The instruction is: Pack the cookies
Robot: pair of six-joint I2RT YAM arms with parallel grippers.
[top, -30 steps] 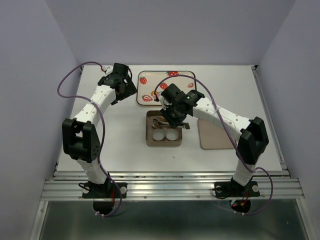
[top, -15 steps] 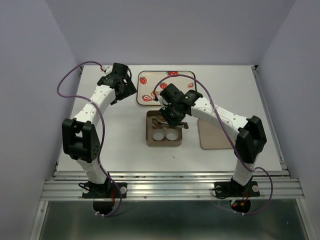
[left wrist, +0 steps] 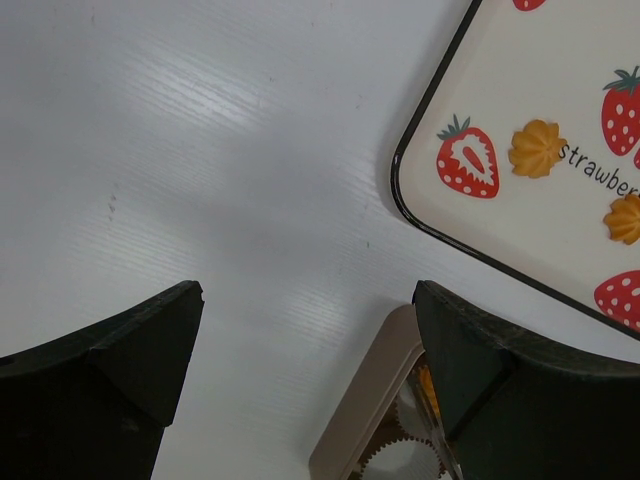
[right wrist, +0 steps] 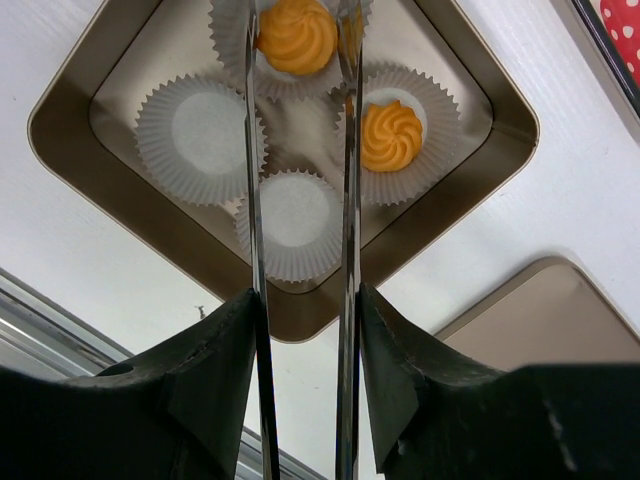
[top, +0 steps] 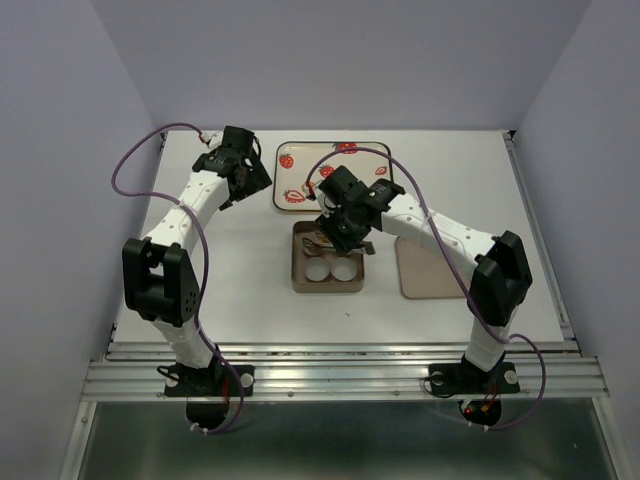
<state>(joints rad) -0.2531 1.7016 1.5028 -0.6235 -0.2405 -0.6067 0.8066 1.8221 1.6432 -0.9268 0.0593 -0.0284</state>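
A brown tin [right wrist: 130, 70] holds several white paper cups. One cookie [right wrist: 295, 38] sits in the far cup, between the long metal blades of my right gripper [right wrist: 298, 8], which stand open just beside it. A second cookie [right wrist: 390, 135] lies in the cup to the right. Two cups [right wrist: 200, 128] [right wrist: 296, 215] are empty. In the top view my right gripper [top: 335, 228] hangs over the tin's [top: 300, 280] far half. Two more cookies [left wrist: 537, 148] [left wrist: 625, 218] lie on the strawberry tray [left wrist: 430, 215]. My left gripper [left wrist: 308, 295] is open over bare table beside the tray.
A flat beige lid [top: 425, 272] lies right of the tin. The strawberry tray [top: 300, 155] stands just behind the tin. The tin's corner [left wrist: 365, 410] shows near my left gripper's right finger. Walls close in the table on three sides.
My right gripper's blades have spread apart a little around the cookie in the far cup, and the arm has edged slightly left. The left arm has hardly moved.
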